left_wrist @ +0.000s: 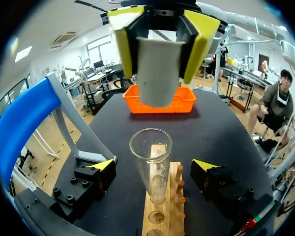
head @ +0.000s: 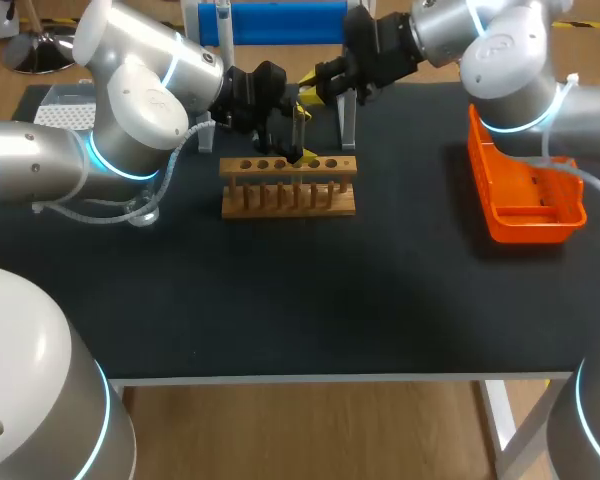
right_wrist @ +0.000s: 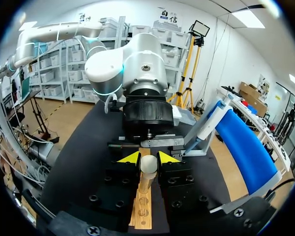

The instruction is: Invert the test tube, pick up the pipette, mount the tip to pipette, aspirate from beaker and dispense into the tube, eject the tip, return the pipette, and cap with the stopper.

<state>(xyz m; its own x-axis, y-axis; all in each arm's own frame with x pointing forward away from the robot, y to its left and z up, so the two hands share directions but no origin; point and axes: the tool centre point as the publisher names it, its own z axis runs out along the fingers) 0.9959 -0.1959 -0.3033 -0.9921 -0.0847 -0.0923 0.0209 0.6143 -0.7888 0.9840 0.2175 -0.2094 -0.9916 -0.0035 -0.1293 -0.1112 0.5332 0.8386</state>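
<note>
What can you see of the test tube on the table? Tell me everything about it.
The test tube looks like clear glass, a slim cylinder with a flared rim. It stands upright in a hole of the wooden rack, mouth open and uncapped. The left end effector has its open fingers on either side, clear of it. The right end effector holds the pale stopper near the mouth, not in it. Contents cannot be told.
</note>
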